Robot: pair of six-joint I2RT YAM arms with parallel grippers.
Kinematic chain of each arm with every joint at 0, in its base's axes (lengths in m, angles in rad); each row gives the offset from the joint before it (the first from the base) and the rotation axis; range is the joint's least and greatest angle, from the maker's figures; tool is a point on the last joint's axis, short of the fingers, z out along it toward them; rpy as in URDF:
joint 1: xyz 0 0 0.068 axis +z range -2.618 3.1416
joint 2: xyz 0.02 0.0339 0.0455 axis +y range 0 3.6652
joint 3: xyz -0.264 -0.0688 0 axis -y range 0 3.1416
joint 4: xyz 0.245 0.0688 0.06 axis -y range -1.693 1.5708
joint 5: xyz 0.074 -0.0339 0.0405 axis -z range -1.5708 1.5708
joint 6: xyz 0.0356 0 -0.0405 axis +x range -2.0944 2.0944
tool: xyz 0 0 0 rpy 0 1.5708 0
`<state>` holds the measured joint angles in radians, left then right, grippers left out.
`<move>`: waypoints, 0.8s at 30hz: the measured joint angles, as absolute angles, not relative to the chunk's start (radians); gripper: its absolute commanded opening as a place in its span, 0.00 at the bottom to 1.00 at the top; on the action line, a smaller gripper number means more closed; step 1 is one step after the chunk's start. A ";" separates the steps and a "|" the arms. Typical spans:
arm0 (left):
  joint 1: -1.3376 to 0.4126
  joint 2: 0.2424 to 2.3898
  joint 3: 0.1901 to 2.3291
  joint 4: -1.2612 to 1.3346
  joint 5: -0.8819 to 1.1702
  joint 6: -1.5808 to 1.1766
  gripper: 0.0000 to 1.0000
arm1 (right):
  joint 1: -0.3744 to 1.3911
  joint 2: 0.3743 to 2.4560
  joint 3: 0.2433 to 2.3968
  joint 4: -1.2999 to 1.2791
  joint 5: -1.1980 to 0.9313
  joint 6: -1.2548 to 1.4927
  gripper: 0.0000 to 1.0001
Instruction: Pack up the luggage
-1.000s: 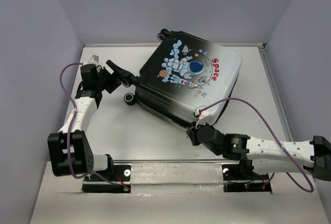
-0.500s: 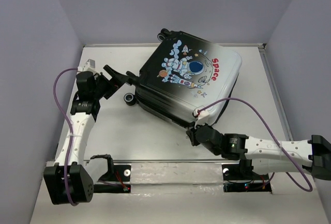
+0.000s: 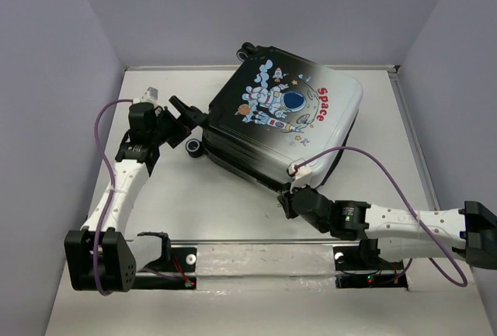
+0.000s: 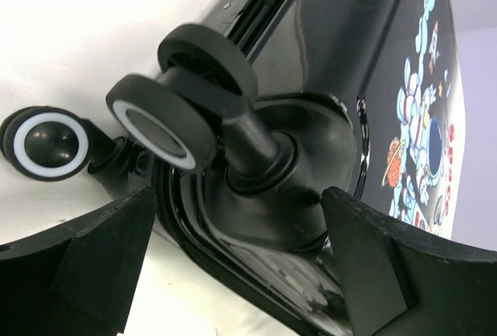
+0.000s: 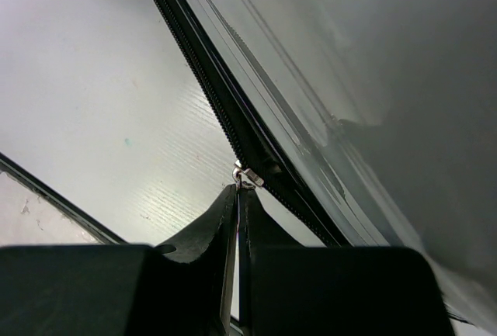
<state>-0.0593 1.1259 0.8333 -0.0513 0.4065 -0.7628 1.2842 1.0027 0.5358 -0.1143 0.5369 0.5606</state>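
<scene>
So the luggage [image 3: 283, 122] is lying flat on the white counter [image 3: 210, 204], toward the back and turned at an angle, astronaut and red "Space" print facing up and the shell looking shut from above. The left gripper [image 3: 186, 117] is up at its left corner with the fingers spread wide apart, not holding anything. The right gripper [image 3: 288, 197] is down at the near edge of the case, fingers pressed together. The overhead view gives you the whole layout, with purple cables [image 3: 388, 177] looping off both arms and lavender walls [image 3: 46, 80] boxing the counter in, but it hides what's going on at the fingertips. The left wrist view fills that in: a black twin-wheel caster [image 4: 182, 103] sticks out of the glossy corner right in the gap between the two open fingers [image 4: 101, 258], so that's the thing in the way there. A second wheel [image 4: 45, 142] with a white ring sits off to the left on the counter. The right wrist view shows the black zipper track [image 5: 221, 107] running diagonally along the silver shell, and the closed fingertips are clamped on the little silver zipper pull [image 5: 247, 174], which you can't make out from the top camera
</scene>
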 measured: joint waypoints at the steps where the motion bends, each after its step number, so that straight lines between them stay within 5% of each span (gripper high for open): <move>1: -0.060 1.132 0.838 -0.048 0.405 -0.766 0.98 | 1.284 1.003 0.536 -0.113 0.537 0.560 0.07; 24: -0.060 1.283 0.908 0.015 0.290 -0.796 0.94 | 1.284 1.004 0.535 -0.104 0.527 0.554 0.07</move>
